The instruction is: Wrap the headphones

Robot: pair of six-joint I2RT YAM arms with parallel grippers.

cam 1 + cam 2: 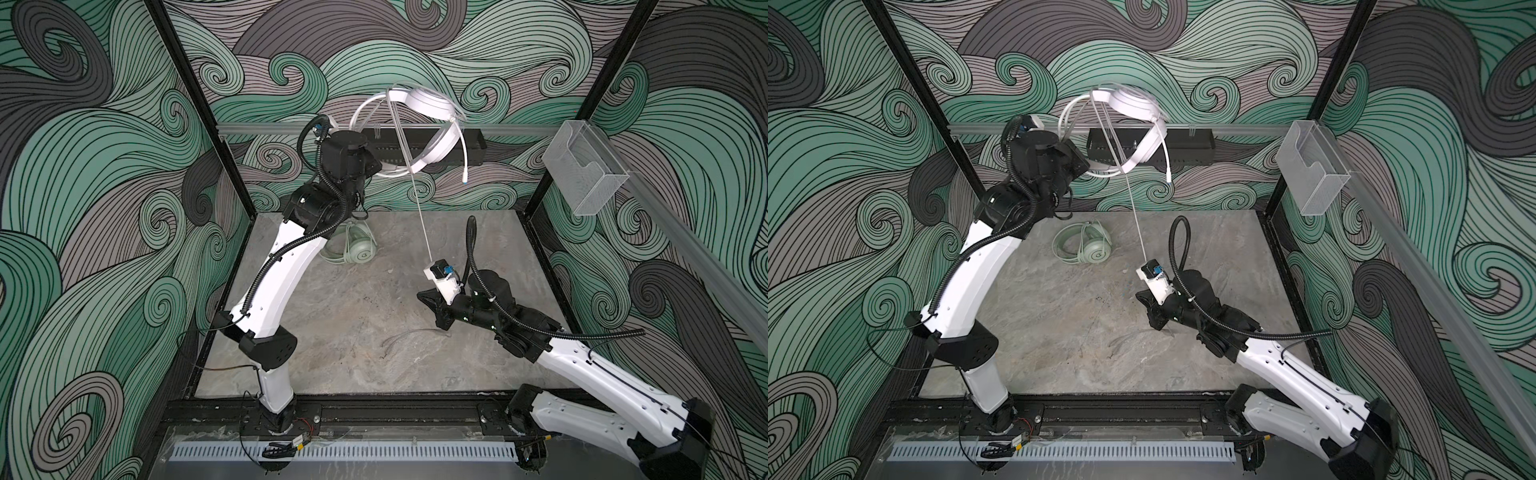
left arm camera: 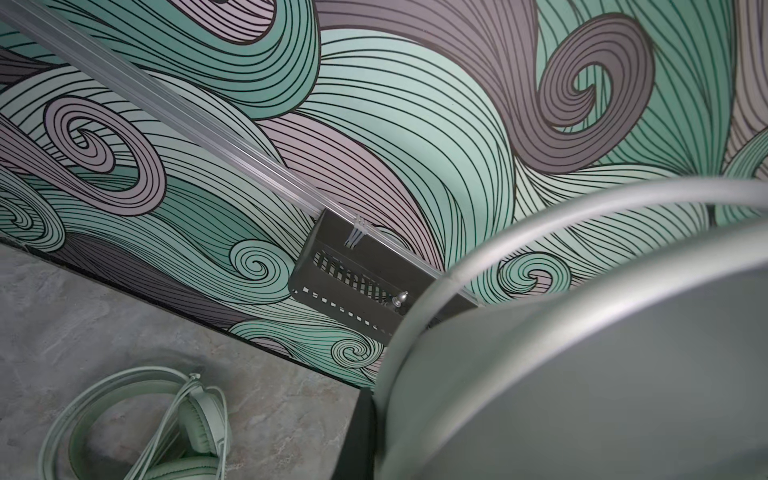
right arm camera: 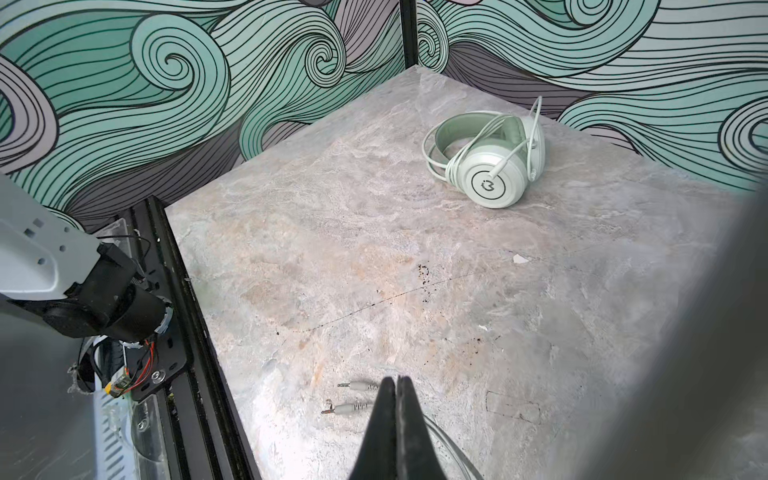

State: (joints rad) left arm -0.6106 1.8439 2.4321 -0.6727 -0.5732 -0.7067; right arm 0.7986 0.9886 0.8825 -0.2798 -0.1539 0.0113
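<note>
The white over-ear headset (image 1: 428,104) is held up in the air before the far wall by the left end effector (image 1: 372,165), whose jaws are pressed together on it, though the exact spot gripped is hidden. A thin stretch of its cable (image 1: 417,199) is drawn taut down toward the right end effector (image 3: 397,386), which is clamped on the cable well away from its two grey jack plugs (image 3: 358,386), high over the grey marbled desk (image 1: 353,353). The pale mint green headset (image 1: 1084,249) is laid at the far left of the desk, with its own lead looped over it.
</note>
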